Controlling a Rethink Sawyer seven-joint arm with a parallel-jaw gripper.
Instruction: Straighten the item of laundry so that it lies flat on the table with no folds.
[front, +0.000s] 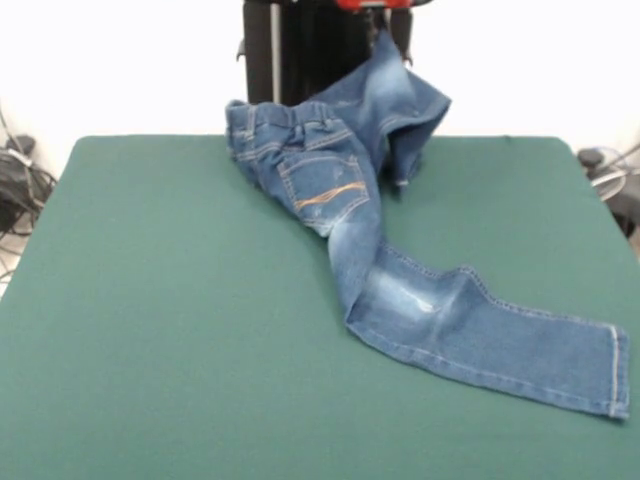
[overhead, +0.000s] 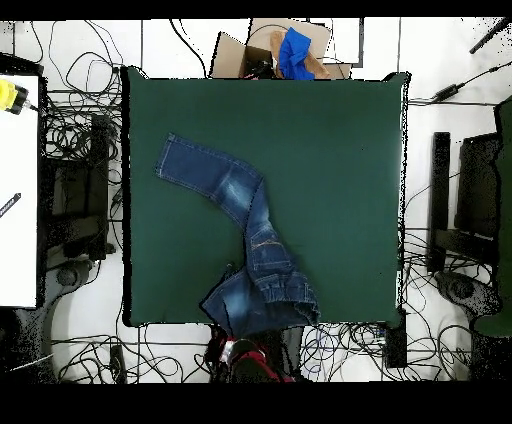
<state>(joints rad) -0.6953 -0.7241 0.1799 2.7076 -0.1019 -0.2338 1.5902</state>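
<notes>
In the front view we read the table (front: 150, 330) from its bare left half across to the jeans (front: 340, 190), which sit right of centre. Their waistband bunches at the far edge, and one leg runs from there toward the near right, flat on the cloth, its hem close to the right edge. That diagonal is the long axis we care about. The other leg does not lie down: it rises from the waist to a peak at the far edge, right under the claw (front: 385, 25), and drapes back in a fold. Only a red and black sliver of the claw shows at the top; we judge it is pinching that raised leg, but its fingers are out of sight, so we cannot tell. From overhead the claw (overhead: 243, 355) sits just off the table edge beside the bunched waist. The fold lies directly below the claw, so we judge the next move must carry the lifted leg outward, away from the flat one.
</notes>
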